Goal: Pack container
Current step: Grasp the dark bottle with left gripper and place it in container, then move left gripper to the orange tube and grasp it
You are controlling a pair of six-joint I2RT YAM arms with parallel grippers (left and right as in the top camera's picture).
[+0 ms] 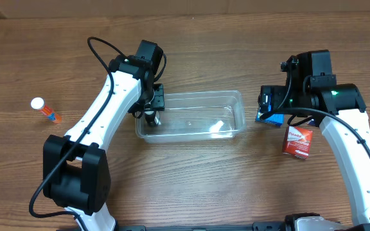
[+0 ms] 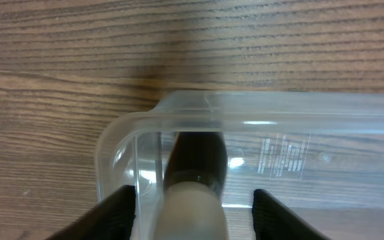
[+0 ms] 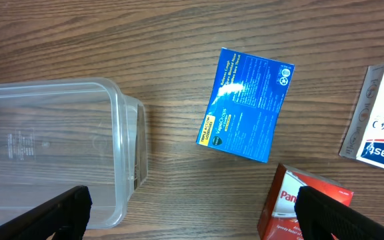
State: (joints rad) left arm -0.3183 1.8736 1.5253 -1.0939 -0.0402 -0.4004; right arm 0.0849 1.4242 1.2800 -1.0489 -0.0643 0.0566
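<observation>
Overhead: found the clear rectangular plastic container [image 1: 198, 94] midway between the left and right edges of the wooden counter [image 1: 191, 38], left end effector [image 1: 151, 115] at its left end, right end effector [image 1: 270, 106] just beyond its right end.

Left wrist: saw fingers [image 2: 115, 217] spread wider than the dark pale-capped bottle [image 2: 195, 160] between them, inside the container's corner.

Right wrist: saw fingers [image 3: 52, 213] wide apart, gripping nothing, blue cardboard box [image 3: 245, 107] ahead.

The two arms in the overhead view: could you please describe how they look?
The left arm and right arm each have smooth white links joined by boxy black joints and motor housings. A thin black cable loops along the left one; a small green light glows on the right. The fingers are matte black.
</observation>
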